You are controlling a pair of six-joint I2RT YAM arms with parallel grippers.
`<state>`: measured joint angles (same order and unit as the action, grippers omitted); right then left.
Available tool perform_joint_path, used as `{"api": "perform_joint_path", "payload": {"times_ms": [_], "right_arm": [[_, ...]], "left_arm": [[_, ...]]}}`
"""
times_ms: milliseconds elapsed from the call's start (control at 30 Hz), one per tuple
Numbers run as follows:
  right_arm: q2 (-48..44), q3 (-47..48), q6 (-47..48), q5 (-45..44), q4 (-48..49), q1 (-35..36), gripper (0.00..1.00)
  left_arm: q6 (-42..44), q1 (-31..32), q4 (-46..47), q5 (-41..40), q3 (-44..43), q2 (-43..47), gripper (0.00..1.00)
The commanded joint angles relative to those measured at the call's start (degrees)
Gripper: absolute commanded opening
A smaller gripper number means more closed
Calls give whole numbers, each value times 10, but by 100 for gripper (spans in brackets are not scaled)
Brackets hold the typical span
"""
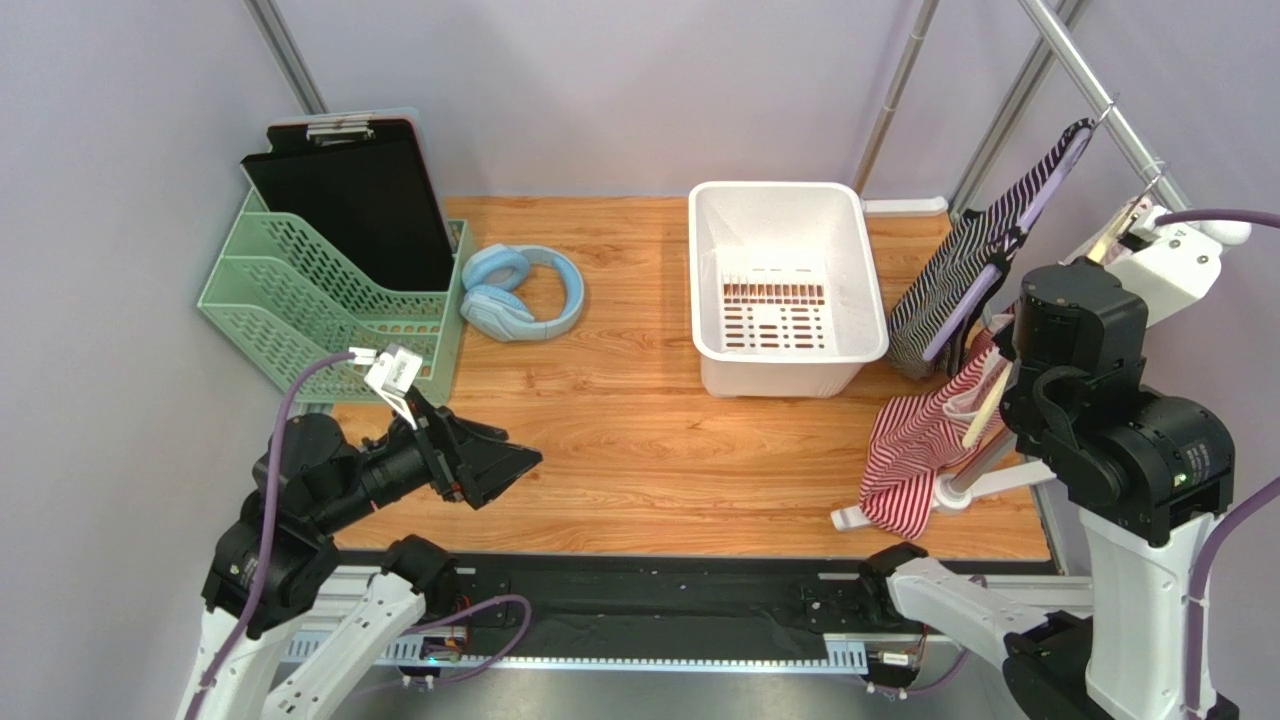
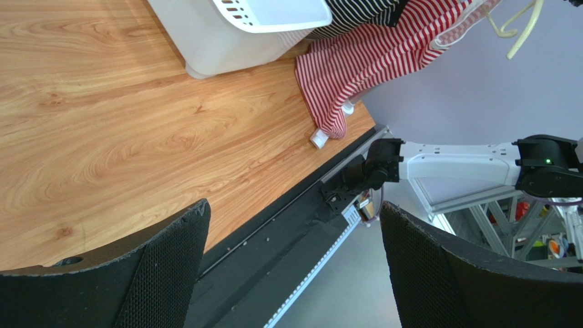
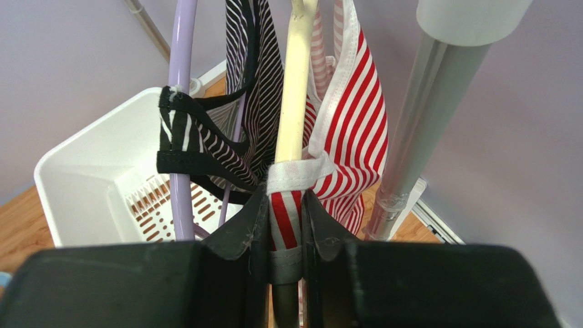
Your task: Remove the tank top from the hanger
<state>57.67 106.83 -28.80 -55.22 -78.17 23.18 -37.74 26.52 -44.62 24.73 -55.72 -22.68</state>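
1. Right gripper (image 3: 284,203): the jaws are pressed together on the white-edged strap of the red top (image 3: 356,116), at the point where the strap wraps the cream-coloured hanger (image 3: 295,82). Whether the hanger arm is pinched along with the strap cannot be told.

2. Axis: in the right wrist view the hanger arm runs from 12 to 6 o'clock, straight through the jaws. The strap crosses it at right angles. The body of the red top hangs from 12 to 2 o'clock of the jaws.

3. Judgement: the strap has to slide off along the arm's axis. A sideways pull would load the hanger.

4. Clearances: the pole (image 3: 424,116) stands near at 2 o'clock. The purple hanger (image 3: 181,89) with the black top (image 3: 256,89) is just beside at 10 to 11 o'clock, with the basket (image 3: 82,164) beyond it. There is little room on either side.

5. Left gripper (image 2: 294,212): the jaws are spread and hold nothing, over the table (image 2: 102,137) at its 8 o'clock corner. It is well apart from the red top at 3 o'clock, so the right arm is the nearer.
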Motion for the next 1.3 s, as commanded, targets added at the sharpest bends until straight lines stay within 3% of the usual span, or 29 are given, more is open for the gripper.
{"api": "perform_joint_path", "payload": {"times_ms": [0,267,533,767,1067,1267], "right_arm": [[0,51,-9,-3,-51,0,0],[-22,114,2,20,-52,0,0],[-95,2,107,31,131,0,0],[-116,27,123,100,191,0,0],[-140,71,90,172,115,0,0],[-191,45,49,193,17,1,0]], "left_arm": [[8,-2,-8,-2,-27,-3,97],[5,-2,-7,-3,-22,-1,97],[2,-2,6,5,-13,-14,96],[-18,-2,44,33,37,-12,96],[-105,-2,225,139,176,-55,97],[-103,-2,276,183,183,-120,96]]}}
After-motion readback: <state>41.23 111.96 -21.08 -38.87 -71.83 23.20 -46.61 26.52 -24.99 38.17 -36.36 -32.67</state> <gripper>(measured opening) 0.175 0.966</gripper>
